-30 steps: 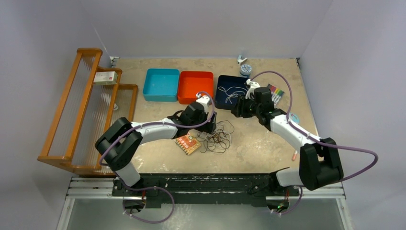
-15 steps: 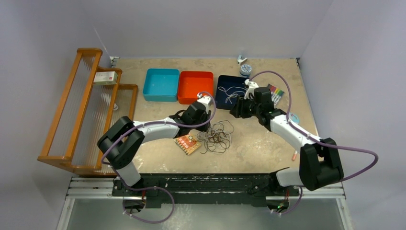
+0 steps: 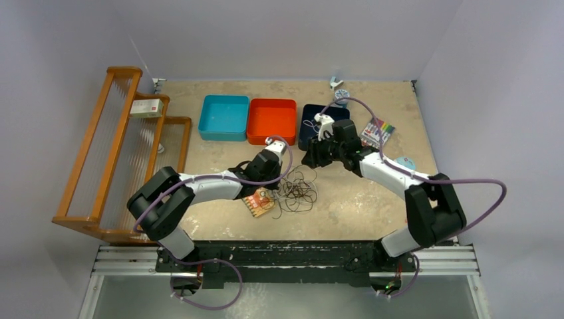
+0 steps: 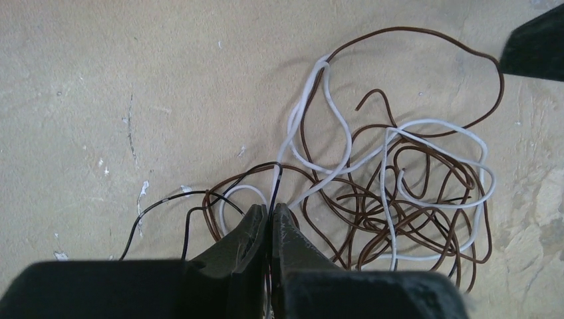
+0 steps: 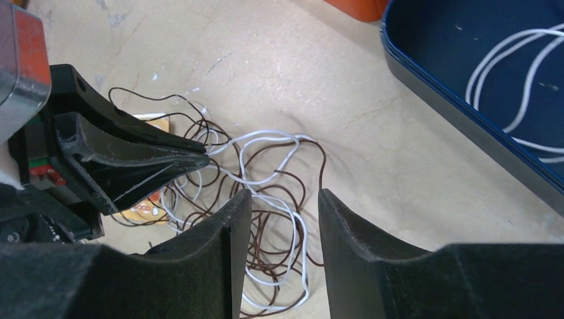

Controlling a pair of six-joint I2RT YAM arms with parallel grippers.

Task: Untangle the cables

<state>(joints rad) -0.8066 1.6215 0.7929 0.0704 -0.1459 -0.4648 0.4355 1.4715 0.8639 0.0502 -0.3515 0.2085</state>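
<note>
A tangle of thin brown, white and black cables (image 3: 297, 193) (image 4: 399, 199) (image 5: 266, 179) lies on the table in front of the trays. My left gripper (image 3: 277, 182) (image 4: 271, 209) (image 5: 205, 156) sits low at the tangle's left edge. It is shut on the cables, with a black strand and a white strand running in between its fingertips. My right gripper (image 3: 308, 161) (image 5: 284, 196) hovers open over the far right side of the tangle. Nothing is between its fingers; loops of cable lie on the table below the gap.
A teal tray (image 3: 224, 117), an orange tray (image 3: 271, 121) and a dark blue tray (image 5: 465, 66) holding a white cable (image 5: 505, 73) line the back. An orange packet (image 3: 259, 201) lies left of the tangle. A wooden rack (image 3: 120, 153) stands at the left, a marker pack (image 3: 377, 131) at the right.
My left gripper has closed on strands at the tangle's left edge. My right arm has swung left from just in front of the blue tray to above the tangle.
</note>
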